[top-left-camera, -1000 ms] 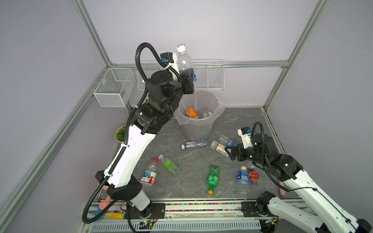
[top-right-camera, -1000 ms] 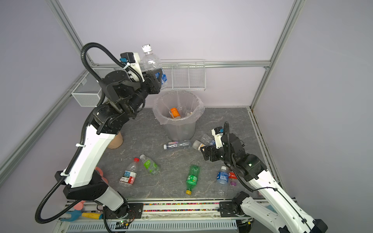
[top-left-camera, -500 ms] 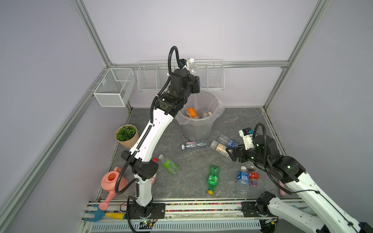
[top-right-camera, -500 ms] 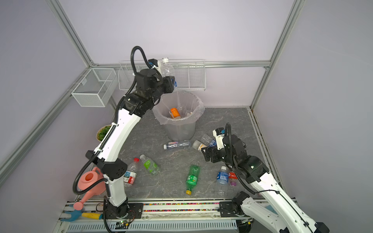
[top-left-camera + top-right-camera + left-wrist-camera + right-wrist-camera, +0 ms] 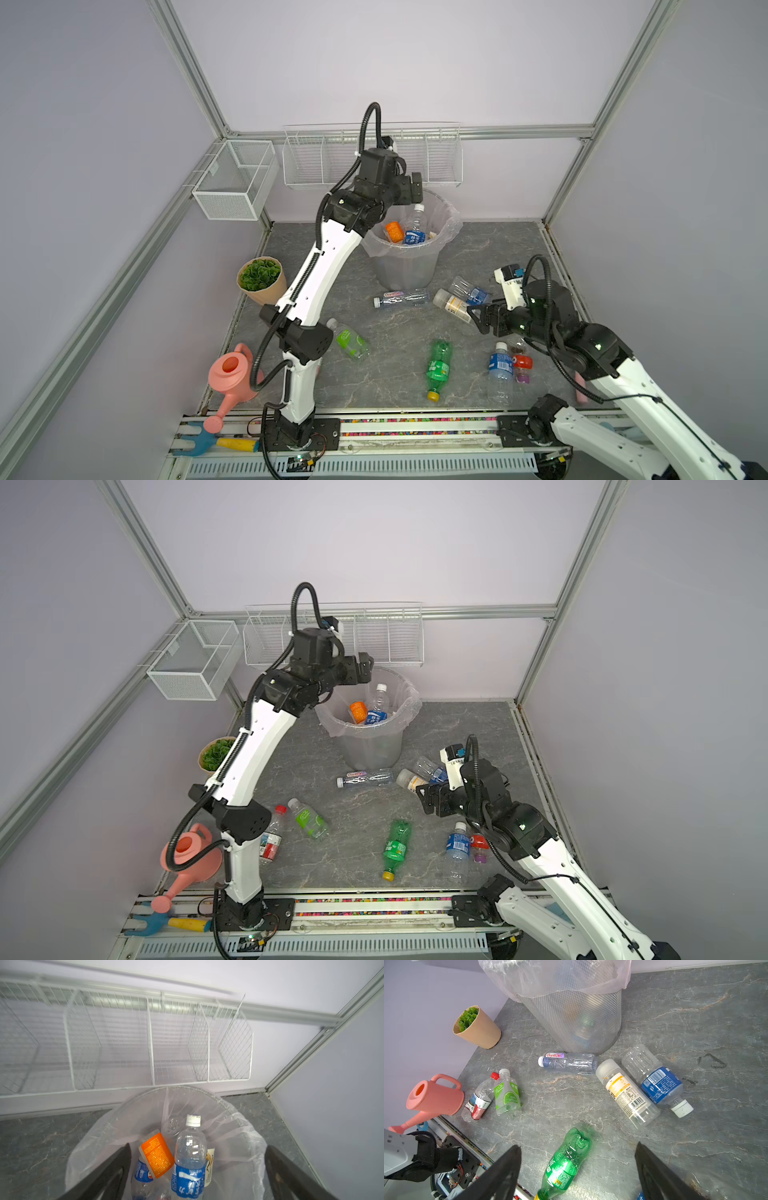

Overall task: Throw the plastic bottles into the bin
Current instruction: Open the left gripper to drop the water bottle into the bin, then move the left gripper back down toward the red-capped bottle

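Left arm has swung down from its raised pose to the bin [image 5: 405, 270], and the clear blue-label bottle [image 5: 414, 226] it carried is out of the grip. It now stands nearly upright inside the bin, white cap up, beside an orange-label bottle [image 5: 393, 231]. The left gripper [image 5: 197, 1146] hangs just above the bin's rim. Its jaws are spread wide, and both fingers [image 5: 116, 1167] are apart from the released bottle. The right gripper [image 5: 476, 320] is unchanged in place, low over the grey tabletop [image 5: 395, 399] and right of centre. Its jaws are wide apart and grip no bottle. It sits near the yellow-label bottle [image 5: 453, 305], which lies side by side with a blue-label bottle [image 5: 471, 292]. Bottles on the tabletop are all lying down. The Ganten bottle [image 5: 401, 298] is against the foot of the bin, and the green bottle [image 5: 439, 365] is near the front centre. Another blue-label bottle [image 5: 500, 368] lies to its right, just beside a red-capped one [image 5: 521, 361] that is partly hidden by the right arm. The lime-label bottle [image 5: 351, 343] and the red-cap bottle [image 5: 272, 837] lie next to each other by the left arm's base. The pink watering can [image 5: 232, 374] and the potted plant [image 5: 262, 280] are at the left edge.
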`<state>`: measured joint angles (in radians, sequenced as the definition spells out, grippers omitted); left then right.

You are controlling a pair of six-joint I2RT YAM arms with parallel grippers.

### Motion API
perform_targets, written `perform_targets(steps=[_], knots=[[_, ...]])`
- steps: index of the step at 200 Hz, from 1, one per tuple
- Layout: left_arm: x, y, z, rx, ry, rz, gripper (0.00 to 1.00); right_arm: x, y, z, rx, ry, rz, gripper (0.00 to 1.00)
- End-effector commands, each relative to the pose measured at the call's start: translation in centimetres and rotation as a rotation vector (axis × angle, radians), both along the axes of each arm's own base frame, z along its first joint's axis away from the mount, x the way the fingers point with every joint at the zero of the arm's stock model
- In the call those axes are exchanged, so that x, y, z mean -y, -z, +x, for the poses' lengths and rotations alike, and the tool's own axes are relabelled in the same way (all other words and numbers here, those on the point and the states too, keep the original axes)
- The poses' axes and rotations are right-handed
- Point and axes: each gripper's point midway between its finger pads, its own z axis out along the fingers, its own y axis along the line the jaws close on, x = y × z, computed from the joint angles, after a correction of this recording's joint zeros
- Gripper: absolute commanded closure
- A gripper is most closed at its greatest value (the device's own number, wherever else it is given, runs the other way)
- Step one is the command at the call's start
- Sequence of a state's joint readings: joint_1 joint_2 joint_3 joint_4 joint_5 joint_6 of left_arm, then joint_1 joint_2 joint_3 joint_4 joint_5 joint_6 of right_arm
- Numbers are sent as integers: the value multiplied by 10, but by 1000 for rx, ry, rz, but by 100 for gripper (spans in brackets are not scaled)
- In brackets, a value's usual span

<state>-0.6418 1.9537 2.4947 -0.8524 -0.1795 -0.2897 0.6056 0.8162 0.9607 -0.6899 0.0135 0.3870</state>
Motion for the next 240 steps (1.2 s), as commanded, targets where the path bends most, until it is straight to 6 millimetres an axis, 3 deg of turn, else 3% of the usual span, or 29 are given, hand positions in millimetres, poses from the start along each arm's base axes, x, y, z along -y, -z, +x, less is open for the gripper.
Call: perform_targets(steps=[1,53,89,113,149,176,214,240], knots=[[-15,-30,-16,66,-9,-23,1,-4,1,2,-7,-4,9,12],[-45,-55,-45,119,-48,-36,1,-2,0,0,-4,-3,7,12],[-75,-43,-65,93,-111,18,1,-1,0,-2,-1,-4,5,12],[-104,-11,-80,26,-187,75,1,0,-1,-2,8,-6,0,12],[-175,56,-106,-165,-341,19,0,-2,3,-3,2,-21,-9,12],[-222,109,-139,-308,-460,-11,0,-5,6,-2,3,-36,-2,12],[-251,188,-178,-512,-553,-52,0,-14,11,-1,-16,-73,8,12],[-258,224,-199,-597,-598,-56,0,-19,11,-3,-18,-105,17,12]])
